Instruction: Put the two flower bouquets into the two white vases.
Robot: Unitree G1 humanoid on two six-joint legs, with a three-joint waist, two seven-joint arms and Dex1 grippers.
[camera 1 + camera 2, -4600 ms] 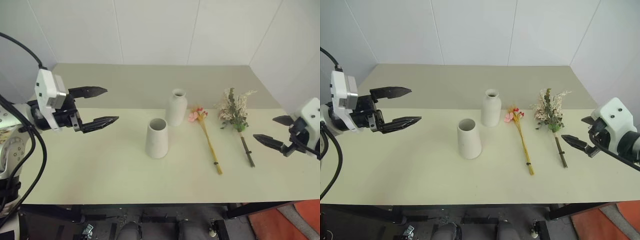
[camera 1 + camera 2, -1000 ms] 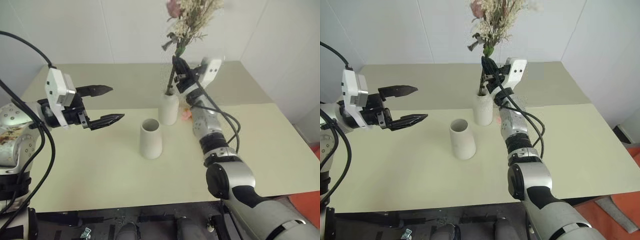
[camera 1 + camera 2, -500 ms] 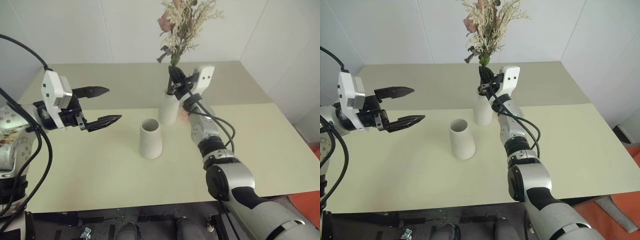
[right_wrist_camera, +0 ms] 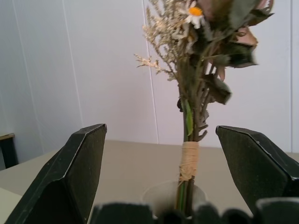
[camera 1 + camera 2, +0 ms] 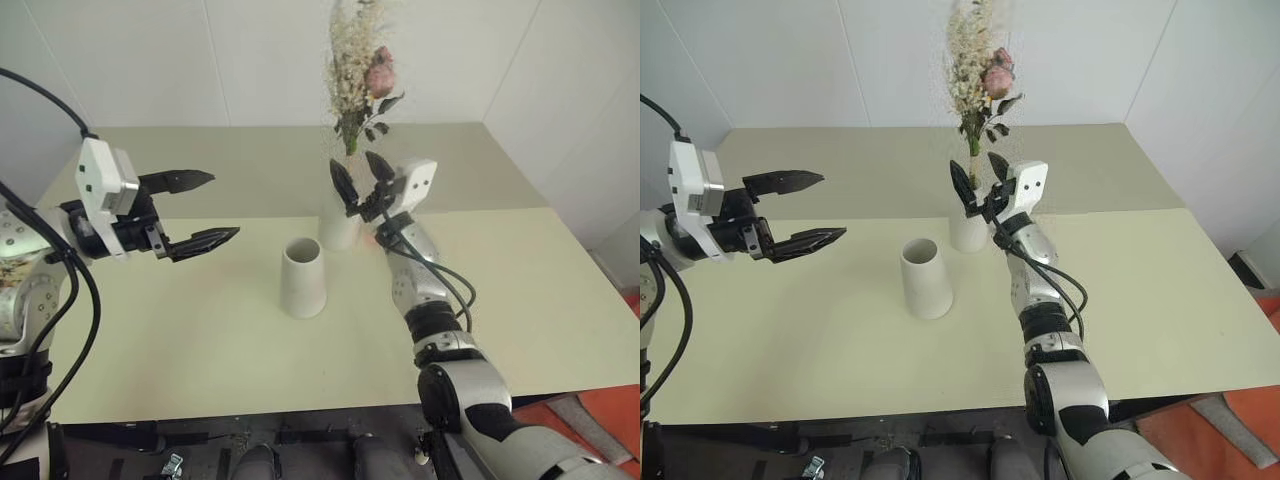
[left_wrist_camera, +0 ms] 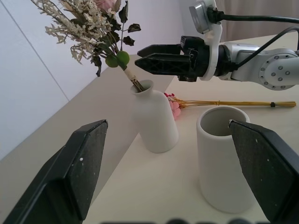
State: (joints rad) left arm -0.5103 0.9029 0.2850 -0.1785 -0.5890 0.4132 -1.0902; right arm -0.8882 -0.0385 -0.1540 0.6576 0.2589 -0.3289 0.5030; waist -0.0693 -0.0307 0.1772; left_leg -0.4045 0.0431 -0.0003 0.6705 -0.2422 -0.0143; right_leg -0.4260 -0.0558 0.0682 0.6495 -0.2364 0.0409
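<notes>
Remaining item: slim yellow bunch (image 6: 233, 103), lying lengthwise on the surface to the right of the bottle vase (image 6: 154, 119), nearest the right end effector (image 5: 362, 185), jaws apart, empty.

my fingers (image 5: 185, 181): black, on white wrist housings | bottle vase (image 6: 154, 119): matte white | cone vase (image 5: 302, 277): matte white | bushy bouquet (image 5: 978, 75): cream and green, pink bloom | slim bouquet (image 6: 224, 103): yellow stems, pink-red flowers | table (image 5: 200, 330): pale yellow-green
</notes>
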